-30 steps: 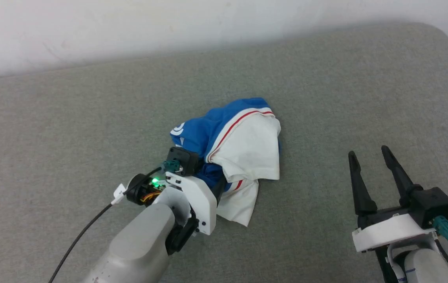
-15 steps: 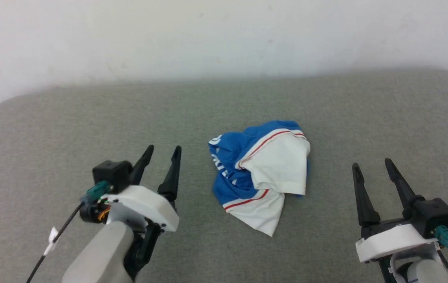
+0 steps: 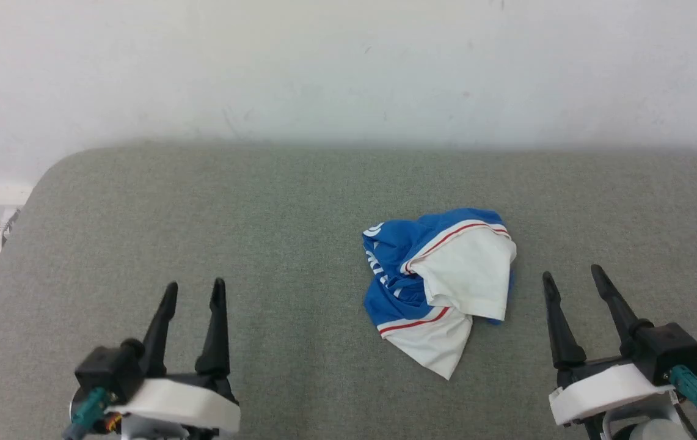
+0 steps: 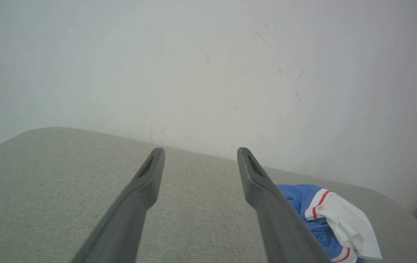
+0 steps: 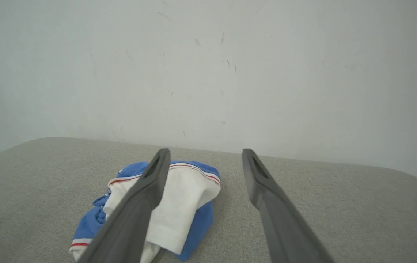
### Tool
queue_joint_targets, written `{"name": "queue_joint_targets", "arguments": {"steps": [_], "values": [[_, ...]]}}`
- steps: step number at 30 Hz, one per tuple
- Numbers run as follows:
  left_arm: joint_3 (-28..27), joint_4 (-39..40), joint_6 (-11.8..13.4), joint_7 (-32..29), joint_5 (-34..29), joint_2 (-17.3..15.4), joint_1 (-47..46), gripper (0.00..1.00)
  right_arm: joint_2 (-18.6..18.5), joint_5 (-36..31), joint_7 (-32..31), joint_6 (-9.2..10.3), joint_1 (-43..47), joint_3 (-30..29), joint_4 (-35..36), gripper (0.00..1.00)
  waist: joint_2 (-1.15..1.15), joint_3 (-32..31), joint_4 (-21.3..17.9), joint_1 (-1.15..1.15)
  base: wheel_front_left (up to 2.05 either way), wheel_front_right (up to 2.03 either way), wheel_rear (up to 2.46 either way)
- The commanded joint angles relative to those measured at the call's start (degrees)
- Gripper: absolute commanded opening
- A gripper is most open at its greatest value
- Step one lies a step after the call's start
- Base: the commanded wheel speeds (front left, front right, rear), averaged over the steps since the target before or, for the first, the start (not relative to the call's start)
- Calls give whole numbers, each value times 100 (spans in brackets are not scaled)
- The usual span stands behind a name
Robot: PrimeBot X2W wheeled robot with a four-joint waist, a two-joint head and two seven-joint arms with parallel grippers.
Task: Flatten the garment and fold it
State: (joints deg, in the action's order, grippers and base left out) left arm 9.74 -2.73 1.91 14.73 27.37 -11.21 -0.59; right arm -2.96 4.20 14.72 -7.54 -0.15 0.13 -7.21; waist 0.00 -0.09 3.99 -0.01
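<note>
The garment (image 3: 440, 281) lies crumpled in a heap on the grey padded surface (image 3: 262, 220), blue cloth with white panels and red-striped trim. It shows at the lower right in the left wrist view (image 4: 336, 215) and at the lower left in the right wrist view (image 5: 179, 204). My left gripper (image 3: 192, 287) stands open at the lower left, well apart from the heap. My right gripper (image 3: 571, 272) stands open just right of it, touching nothing. Both hold nothing.
A white wall (image 3: 348, 67) rises behind the grey surface. The surface's rounded left corner (image 3: 49, 177) drops off to a floor with a white object (image 3: 3, 198). Bare grey cloth lies all around the heap.
My left gripper let go of the heap and drew back to the lower left, fingers open. The camera turned and tilted, so the whole picture shifted. The right gripper stayed as it was.
</note>
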Motion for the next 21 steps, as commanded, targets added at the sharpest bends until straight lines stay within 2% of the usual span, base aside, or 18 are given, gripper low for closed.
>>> {"name": "queue_joint_targets", "arguments": {"steps": [1,5,10,17,21], "values": [[-97,15,-137,26,-281,119,172,100,8,59,28,5,92,-3,-31,100,0,-41,28,1,0,0,0],[-176,6,-365,26,-914,327,410,100,8,87,28,5,130,-9,-74,100,0,-73,59,1,0,0,0],[-230,41,-404,26,-1578,510,568,100,8,125,28,5,131,-18,-130,100,0,-68,97,1,0,0,0],[-304,41,-500,27,-1918,684,525,100,8,95,20,5,111,-39,-231,100,0,57,216,1,0,0,0],[-257,2,-576,27,-2030,734,444,100,8,36,-485,5,-47,128,-295,100,0,213,363,1,0,0,0]]}}
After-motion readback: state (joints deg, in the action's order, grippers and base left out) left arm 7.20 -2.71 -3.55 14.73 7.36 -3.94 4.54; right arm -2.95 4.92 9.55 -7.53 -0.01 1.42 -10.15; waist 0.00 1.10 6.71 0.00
